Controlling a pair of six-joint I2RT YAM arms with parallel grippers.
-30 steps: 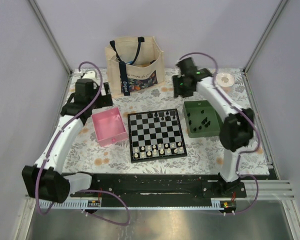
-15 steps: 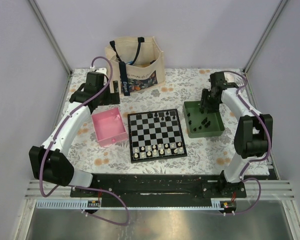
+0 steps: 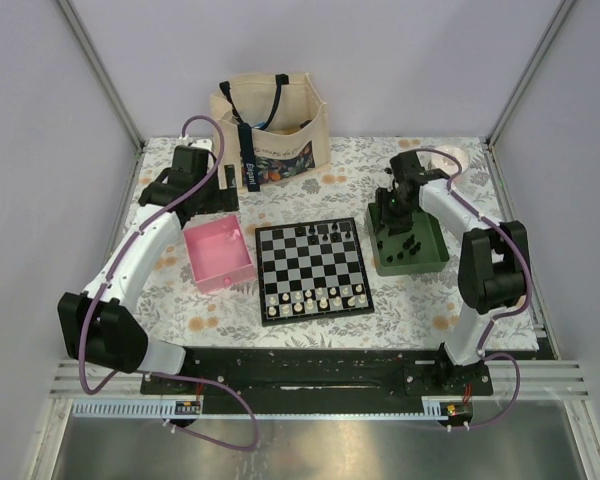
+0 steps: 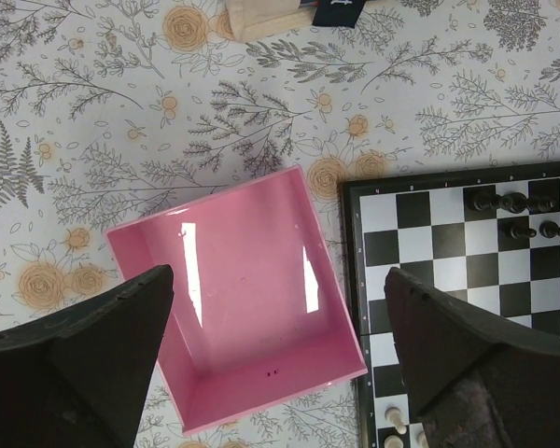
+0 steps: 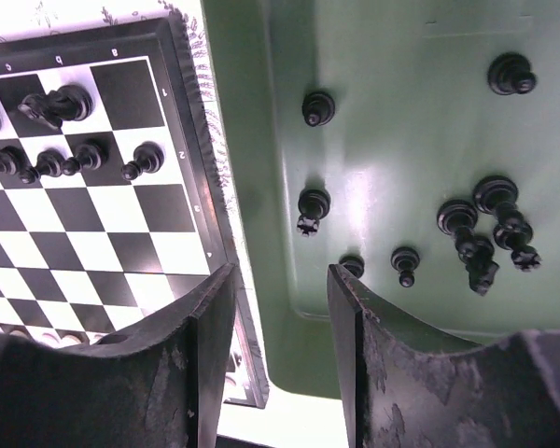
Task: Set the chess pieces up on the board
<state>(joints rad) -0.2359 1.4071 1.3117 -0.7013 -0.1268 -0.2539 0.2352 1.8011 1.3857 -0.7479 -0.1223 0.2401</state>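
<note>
The chessboard (image 3: 313, 268) lies mid-table. Several black chess pieces (image 3: 326, 232) stand on its far rows and white pieces (image 3: 315, 297) on its near rows. More black pieces (image 5: 485, 224) stand loose in the green tray (image 3: 427, 255), all upright. My right gripper (image 3: 390, 213) is open and empty above the tray's left wall, its fingers (image 5: 392, 373) straddling the wall. In the right wrist view the board (image 5: 84, 233) is at left. My left gripper (image 3: 208, 195) is wide open and empty above the pink tray (image 4: 243, 289).
The pink tray (image 3: 218, 255) stands left of the board and holds nothing. A cream tote bag (image 3: 270, 130) stands at the back, behind the board. The floral cloth (image 3: 400, 310) covers the table. Metal frame posts rise at the back corners.
My right arm swung from the back of the table over to the green tray and then shifted left to its left wall. My left arm moved slightly early on and has since stayed still.
</note>
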